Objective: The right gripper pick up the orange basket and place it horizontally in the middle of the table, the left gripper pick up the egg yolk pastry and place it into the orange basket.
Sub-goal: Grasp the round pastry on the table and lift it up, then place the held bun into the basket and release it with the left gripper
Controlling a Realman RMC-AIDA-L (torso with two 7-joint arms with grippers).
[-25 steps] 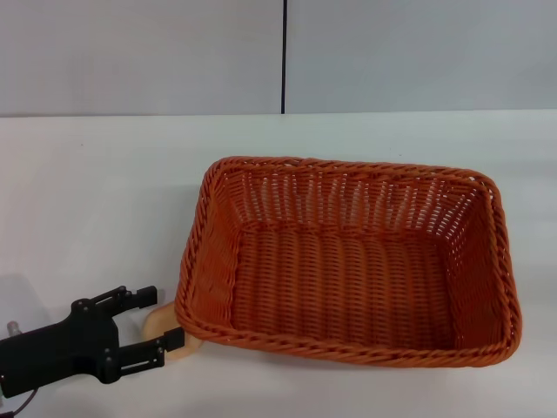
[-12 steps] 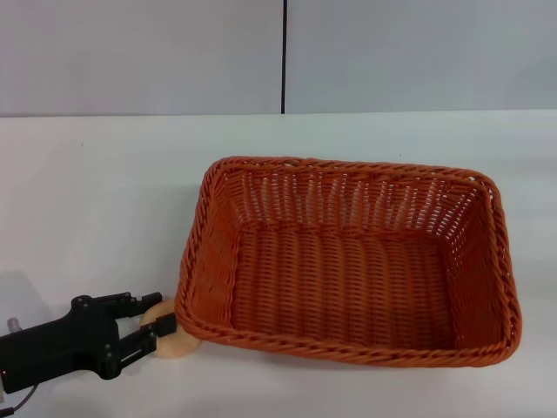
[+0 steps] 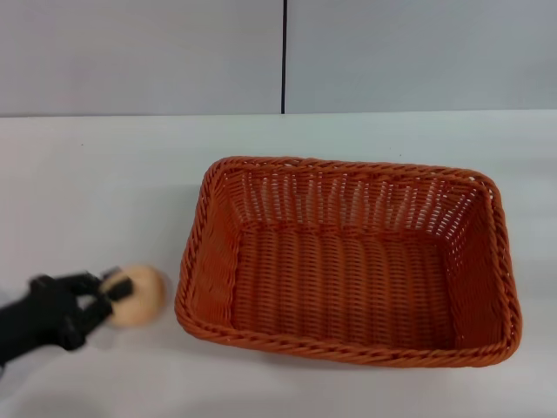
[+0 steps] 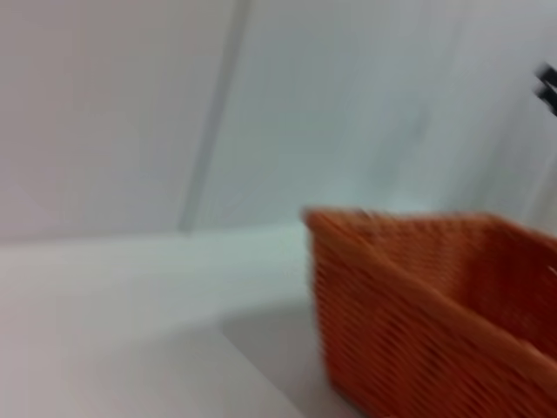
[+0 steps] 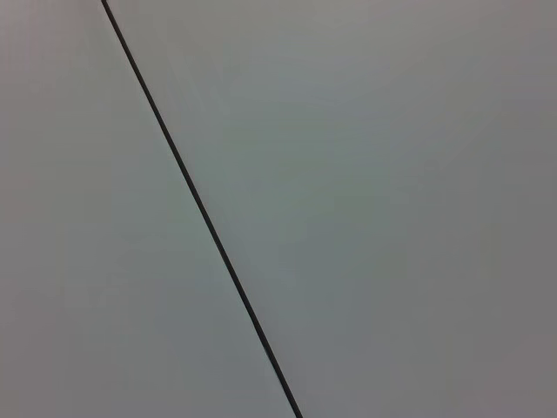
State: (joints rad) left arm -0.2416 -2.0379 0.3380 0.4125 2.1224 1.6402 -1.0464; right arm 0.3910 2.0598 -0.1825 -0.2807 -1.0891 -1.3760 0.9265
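Egg yolk pastry (image 3: 137, 294) is what your next move turns on, and you have it: the left gripper (image 3: 106, 294) has its two fingers clamped on the bun's near-left side, at the front-left of the table (image 3: 96, 192). From the head view it looks lifted clear of the tabletop, though you cannot be sure of the gap.

From the gripper, the orange basket (image 3: 348, 261) lies directly to its right, and the pastry sits on that same side, between the fingertips and the basket's left wall. The bun is just beside the braided rim, not touching it. The basket rests flat in the middle of the table with its long axis running left to right, so you would be coming at a short end wall, with the length of the floor opening out beyond it.

That makes the relation simple: you need to go right and up over the rim, then down. A purely sideways carry would probably push the pastry into the woven wall, so gain height first. Once past the rim there is plenty of bare floor, so aim well inside the near end.

The left wrist view shows the basket's corner (image 4: 426, 305) close ahead, agreeing with this. Only the tip of the right gripper shows, at that view's right edge, so you cannot count on it being nearer.
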